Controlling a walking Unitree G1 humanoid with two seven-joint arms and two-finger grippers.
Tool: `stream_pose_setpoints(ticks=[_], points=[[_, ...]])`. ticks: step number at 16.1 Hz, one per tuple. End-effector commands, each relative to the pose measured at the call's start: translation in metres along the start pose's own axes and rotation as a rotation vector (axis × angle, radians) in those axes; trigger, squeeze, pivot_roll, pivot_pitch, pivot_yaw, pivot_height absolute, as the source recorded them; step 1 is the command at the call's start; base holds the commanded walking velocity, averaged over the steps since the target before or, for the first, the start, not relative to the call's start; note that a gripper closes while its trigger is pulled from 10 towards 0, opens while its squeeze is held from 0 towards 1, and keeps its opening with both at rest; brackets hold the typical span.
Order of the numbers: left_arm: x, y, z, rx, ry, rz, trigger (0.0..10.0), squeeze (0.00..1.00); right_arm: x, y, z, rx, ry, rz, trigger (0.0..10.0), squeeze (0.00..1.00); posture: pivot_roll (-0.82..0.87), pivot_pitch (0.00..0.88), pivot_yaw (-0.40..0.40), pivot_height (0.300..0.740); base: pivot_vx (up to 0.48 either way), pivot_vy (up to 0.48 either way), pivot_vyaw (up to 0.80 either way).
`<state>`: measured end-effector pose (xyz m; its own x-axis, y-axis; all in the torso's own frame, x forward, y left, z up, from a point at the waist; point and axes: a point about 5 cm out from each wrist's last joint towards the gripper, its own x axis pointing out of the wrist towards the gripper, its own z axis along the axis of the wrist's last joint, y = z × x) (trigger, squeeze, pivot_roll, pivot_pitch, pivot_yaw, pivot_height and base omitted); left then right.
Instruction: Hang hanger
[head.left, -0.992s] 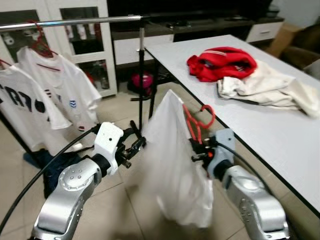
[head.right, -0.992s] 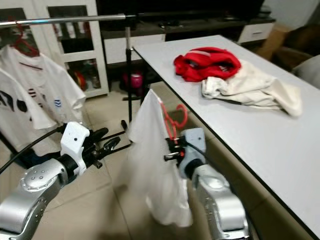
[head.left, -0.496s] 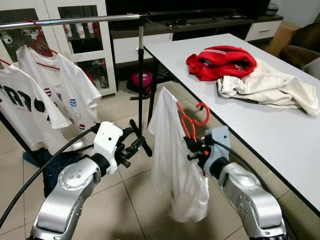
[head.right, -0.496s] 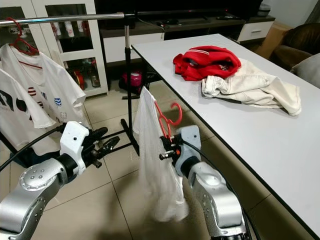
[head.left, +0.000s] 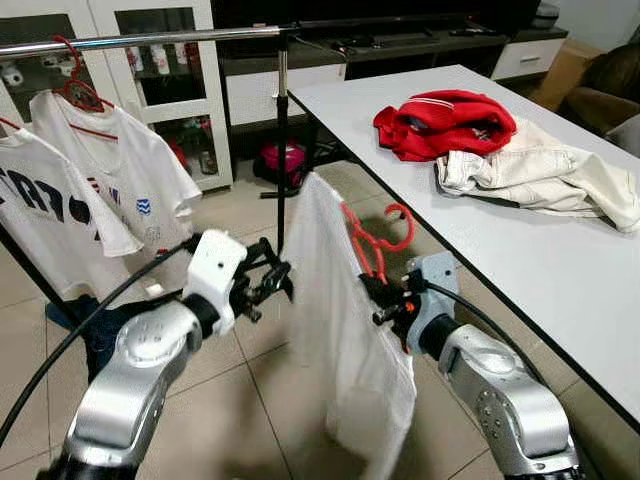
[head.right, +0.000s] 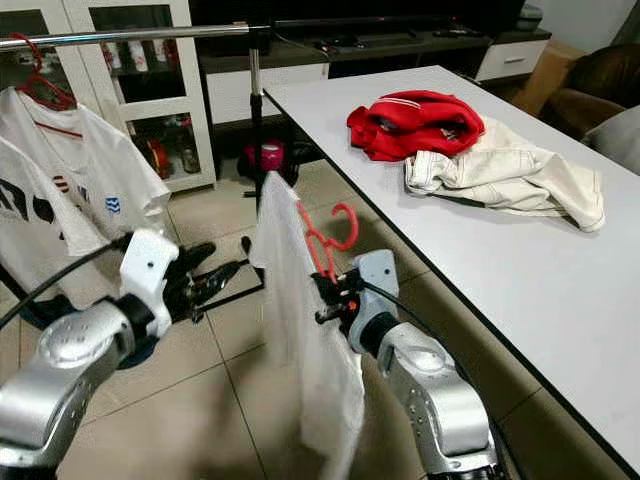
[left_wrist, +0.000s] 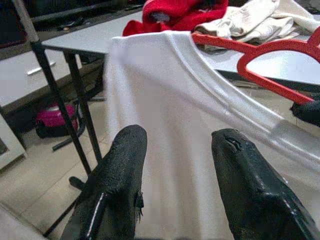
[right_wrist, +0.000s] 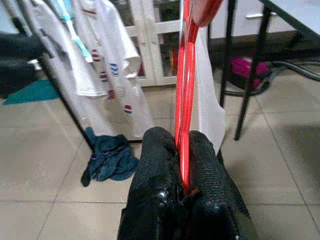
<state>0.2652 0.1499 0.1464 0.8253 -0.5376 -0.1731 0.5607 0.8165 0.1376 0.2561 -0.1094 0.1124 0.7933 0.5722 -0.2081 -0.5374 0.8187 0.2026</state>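
A: Where is the red hanger (head.left: 375, 240) compared to the right hand (head.left: 385, 303)?

B: The hanger rises straight up out of that hand. In the right wrist view its two black fingers (right_wrist: 160, 165) are pressed together on the thin red lower part, so the hand is clamped on the hanger. The hook is at the top and curls toward the tabletop (head.left: 520, 240) side.

A: And its long axis?

B: The hanger stands almost upright, a little tilted, with the hook end highest. A white shirt (head.left: 345, 330) hangs on it and falls down toward the tiled floor (head.left: 250, 400), between the two arms.

A: What about the left hand (head.left: 272, 282)?

B: It is just beside the shirt, on the shirt's left. In the left wrist view its fingers (left_wrist: 122, 165) are apart, with the white cloth in front of them; I cannot tell if they touch it.

A: What is farther away?

B: On the tabletop lie a red garment (head.left: 445, 122) and a cream garment (head.left: 540, 175), touching each other. At the far left, a metal clothes rail (head.left: 150, 40) carries two white printed shirts (head.left: 110, 175), one on a red hanger.
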Motion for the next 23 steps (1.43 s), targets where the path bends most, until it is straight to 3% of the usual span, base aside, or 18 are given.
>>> stream_pose_setpoints(ticks=[1, 5, 15, 17, 22, 23], points=[[0.006, -0.001, 0.003, 0.022, -0.002, -0.028, 10.0, 0.00, -0.001, 0.006, 0.015, -0.027, -0.065, 0.073, 0.0, 0.00, -0.10, 0.000, -0.061, 0.740, 0.000, 0.000, 0.00], [0.017, 0.001, 0.014, 0.030, -0.017, -0.038, 10.0, 0.00, -0.003, 0.014, 0.025, -0.071, -0.093, 0.197, 0.0, 0.00, -0.11, 0.000, -0.046, 0.740, 0.000, 0.000, 0.00], [0.020, 0.004, 0.014, 0.047, -0.014, -0.034, 10.0, 0.00, -0.001, 0.021, 0.042, 0.006, -0.165, 0.241, 0.0, 0.00, -0.12, 0.000, -0.039, 0.740, 0.000, 0.000, 0.00], [0.020, 0.004, 0.014, 0.048, -0.015, -0.034, 10.0, 0.00, 0.000, 0.021, 0.045, -0.070, -0.191, 0.212, 0.0, 0.00, -0.12, 0.000, -0.036, 0.740, 0.000, 0.000, 0.00], [0.020, 0.006, 0.015, 0.055, -0.020, -0.020, 10.0, 0.00, -0.001, 0.029, 0.041, -0.065, -0.173, 0.268, 0.0, 0.00, -0.12, 0.000, -0.040, 0.740, 0.000, 0.000, 0.00], [0.020, 0.008, 0.017, 0.031, -0.029, -0.011, 10.0, 1.00, -0.001, 0.029, 0.041, -0.054, -0.173, 0.271, 0.0, 0.00, -0.12, 0.000, -0.040, 0.740, 0.000, 0.000, 0.00]])
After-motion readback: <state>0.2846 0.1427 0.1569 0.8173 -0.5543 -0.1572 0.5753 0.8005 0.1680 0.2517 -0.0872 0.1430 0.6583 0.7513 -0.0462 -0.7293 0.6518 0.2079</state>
